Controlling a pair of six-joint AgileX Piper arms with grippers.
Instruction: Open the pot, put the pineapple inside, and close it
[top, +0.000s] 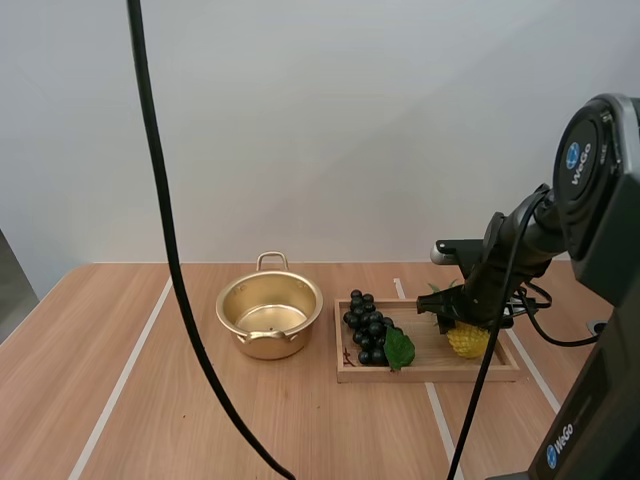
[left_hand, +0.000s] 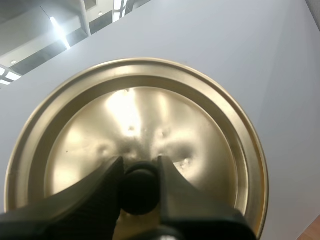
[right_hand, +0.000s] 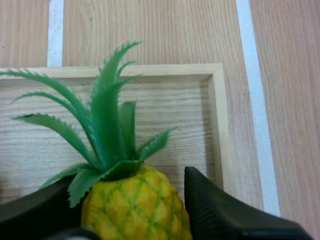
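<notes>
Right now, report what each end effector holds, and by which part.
The left end effector pinches the pot lid by its black knob; the right end effector grips the pineapple across its yellow body.

a light wooden counter, crossed by white stripes running front to back. on it stands a round golden metal pot, lidless, with two loop handles. just to its right, not touching, lies a shallow rectangular wooden tray across one stripe
</notes>
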